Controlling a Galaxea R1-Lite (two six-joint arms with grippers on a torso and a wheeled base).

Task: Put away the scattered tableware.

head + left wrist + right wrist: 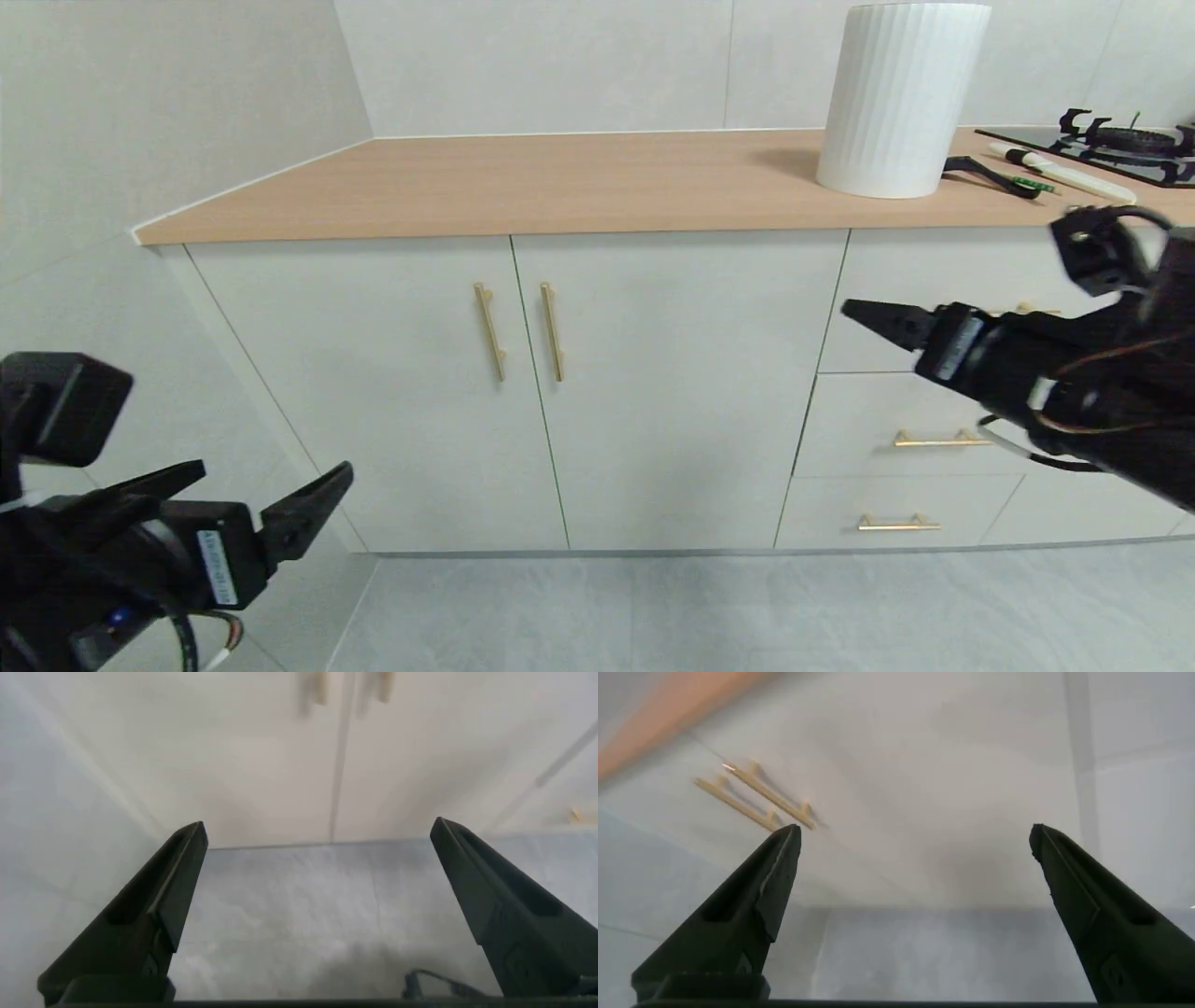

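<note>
Scattered tableware lies at the far right of the wooden countertop (523,187): a black utensil (990,175), a long white utensil (1064,175) and a small green-tipped piece (1032,184). A tall white ribbed container (896,98) stands beside them. My left gripper (271,471) hangs low at the left, open and holding nothing, facing the cabinet base and floor (318,831). My right gripper (868,317) is raised in front of the drawers below the counter's right end, open and holding nothing (915,833).
Two white cabinet doors with gold handles (490,331) sit under the counter, the handles also in the right wrist view (757,798). Drawers with gold pulls (938,439) are at the right. A black stove grate (1120,145) is at the far right. Grey tiled floor (709,616) lies below.
</note>
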